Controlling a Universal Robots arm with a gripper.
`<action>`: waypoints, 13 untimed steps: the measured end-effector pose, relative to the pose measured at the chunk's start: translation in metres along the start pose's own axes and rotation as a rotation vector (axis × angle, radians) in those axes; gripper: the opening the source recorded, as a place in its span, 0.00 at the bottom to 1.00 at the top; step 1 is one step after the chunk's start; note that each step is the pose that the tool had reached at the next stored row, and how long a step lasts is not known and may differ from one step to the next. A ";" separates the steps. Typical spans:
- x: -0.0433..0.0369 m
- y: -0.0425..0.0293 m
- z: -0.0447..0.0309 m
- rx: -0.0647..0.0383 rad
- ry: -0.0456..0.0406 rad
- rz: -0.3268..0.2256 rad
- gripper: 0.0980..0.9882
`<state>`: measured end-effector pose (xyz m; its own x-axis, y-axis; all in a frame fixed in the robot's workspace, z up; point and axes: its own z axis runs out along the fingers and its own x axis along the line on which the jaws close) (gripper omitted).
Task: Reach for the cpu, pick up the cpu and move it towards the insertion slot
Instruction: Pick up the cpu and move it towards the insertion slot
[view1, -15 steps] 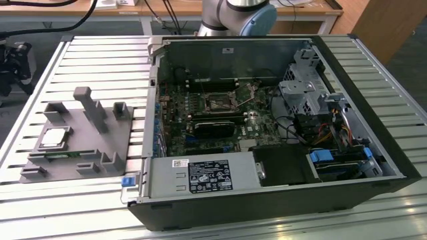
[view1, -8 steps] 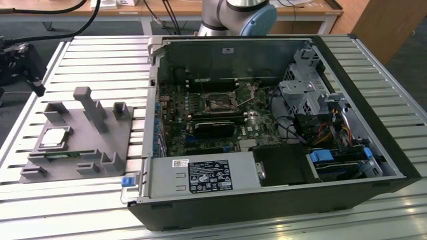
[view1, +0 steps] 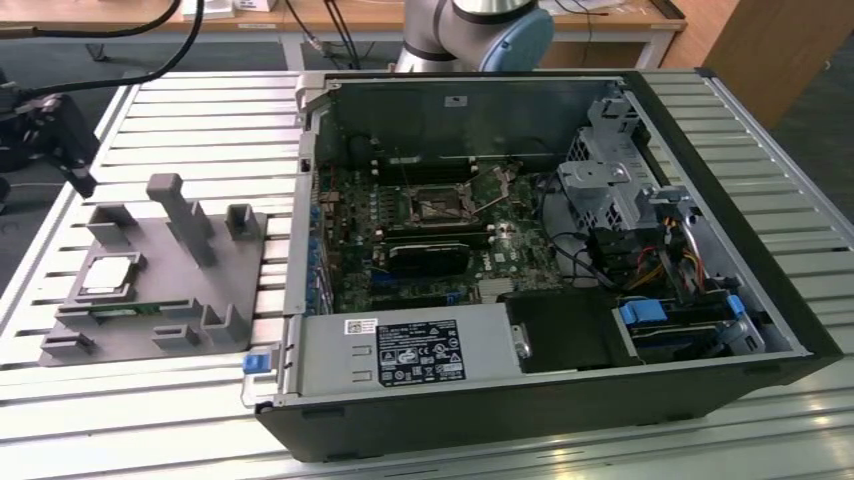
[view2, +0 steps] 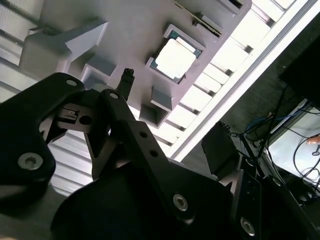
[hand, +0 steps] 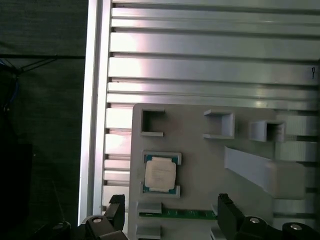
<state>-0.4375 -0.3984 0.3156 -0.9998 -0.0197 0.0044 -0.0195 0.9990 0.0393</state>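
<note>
Big picture first: the slatted metal surface (view1: 160, 420) carries everything, and the open black computer case (view1: 561, 425) takes up most of it, lying on its side with the green circuit board (view1: 350, 262) exposed. On the exterior view's left of the case sits the grey plastic holder (view1: 174, 285), studded with posts and little pockets. Over that holder is the end effector (hand: 170, 202), and in the first wrist view its two black fingers (hand: 223, 205) are spread wide with nothing held between them. Inside the case, the insertion slot (view1: 438, 207) shows as a dark square in a silvery frame on the board. The cpu (view1: 110, 277) is well apart from it, lying flat in its square recess on the holder, shiny top up. Both wrist views show the chip untouched, clear of the fingertips. Just beside the cpu lies the thin green memory stick (hand: 177, 214).
</note>
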 end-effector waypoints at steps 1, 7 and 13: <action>0.0000 0.0000 0.0011 0.000 0.0000 0.000 0.81; 0.0000 -0.0002 0.0046 0.000 0.0001 0.000 0.81; 0.0000 -0.0003 0.0076 0.000 0.0000 0.000 0.81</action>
<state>-0.4375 -0.3984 0.3080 -0.9998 -0.0197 0.0044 -0.0195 0.9990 0.0393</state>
